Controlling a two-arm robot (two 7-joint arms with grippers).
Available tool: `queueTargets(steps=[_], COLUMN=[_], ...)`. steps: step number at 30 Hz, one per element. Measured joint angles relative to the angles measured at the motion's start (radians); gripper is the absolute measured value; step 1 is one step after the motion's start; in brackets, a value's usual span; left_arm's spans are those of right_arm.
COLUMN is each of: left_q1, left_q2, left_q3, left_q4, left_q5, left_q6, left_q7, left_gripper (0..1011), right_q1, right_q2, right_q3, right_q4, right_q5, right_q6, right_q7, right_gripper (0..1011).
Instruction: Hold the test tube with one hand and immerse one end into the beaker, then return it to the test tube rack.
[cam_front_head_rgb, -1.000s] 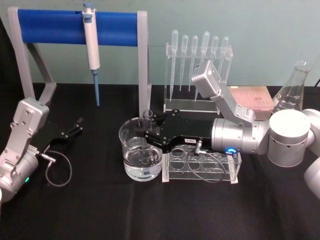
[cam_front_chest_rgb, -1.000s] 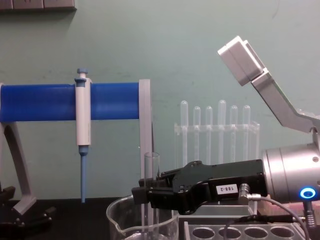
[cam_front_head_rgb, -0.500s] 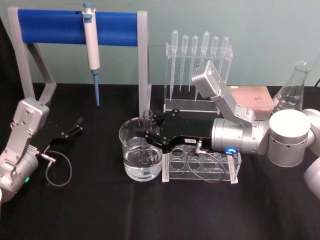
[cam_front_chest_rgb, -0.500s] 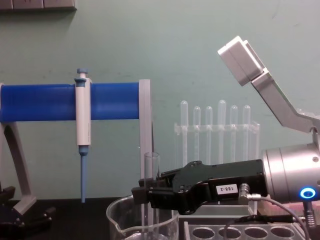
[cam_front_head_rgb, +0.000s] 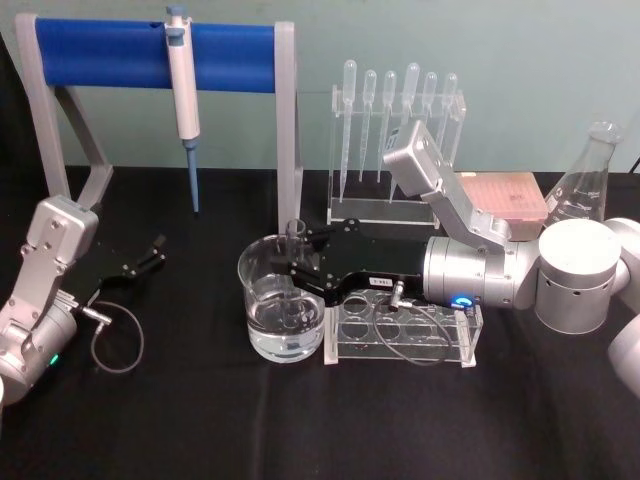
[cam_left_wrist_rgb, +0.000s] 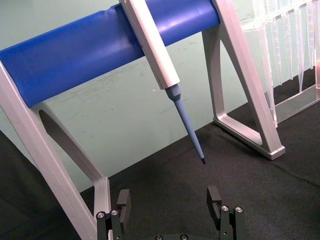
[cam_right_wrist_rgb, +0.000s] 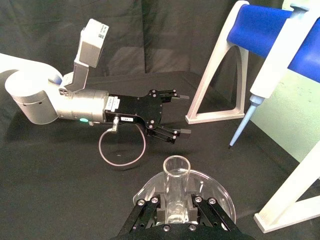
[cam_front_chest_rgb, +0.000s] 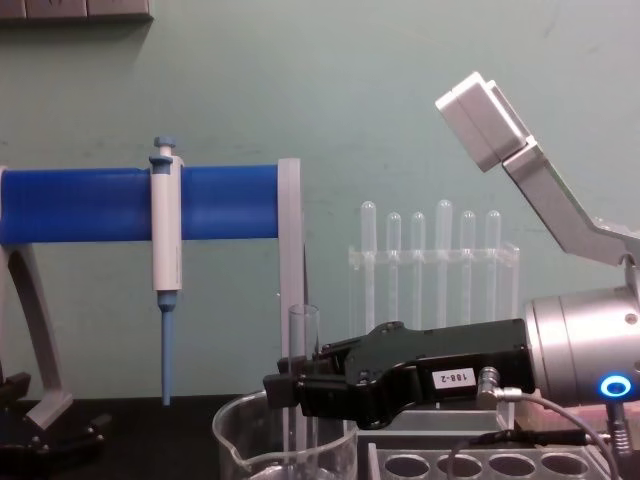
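Note:
The test tube (cam_front_head_rgb: 294, 236) stands upright inside the beaker (cam_front_head_rgb: 256, 278), its lower end in the water. My right gripper (cam_front_head_rgb: 297, 270) reaches in from the right and is shut on the tube just above the beaker's rim. From the chest, the test tube's (cam_front_chest_rgb: 303, 340) open top rises above the right gripper (cam_front_chest_rgb: 292, 390), with the beaker (cam_front_chest_rgb: 232, 442) below. In the right wrist view the test tube (cam_right_wrist_rgb: 176, 182) sits between the jaws over the beaker (cam_right_wrist_rgb: 220, 194). My left gripper (cam_front_head_rgb: 155, 250) rests open at the far left, well away from both; its fingers (cam_left_wrist_rgb: 214, 197) hold nothing.
A blue-barred stand (cam_front_head_rgb: 150, 55) with a hanging pipettor (cam_front_head_rgb: 182, 85) is at the back left. A pipette stand (cam_front_head_rgb: 397, 140) is at the back. A tube rack (cam_front_head_rgb: 400, 330) sits right of the beaker. A flask (cam_front_head_rgb: 585, 185) and a pink box (cam_front_head_rgb: 505, 195) are at the right.

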Motion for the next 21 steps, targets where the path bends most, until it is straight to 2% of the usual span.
queueTargets(steps=[21], left_q1=[0.0], left_q2=[0.0], left_q3=[0.0], left_q4=[0.0], left_q5=[0.0], left_q6=[0.0], left_q7=[0.0], left_gripper=[1000], right_q1=[0.0], right_q2=[0.0], right_q3=[0.0], right_q4=[0.0], right_q5=[0.0], right_q6=[0.0], right_q7=[0.0], right_gripper=[225])
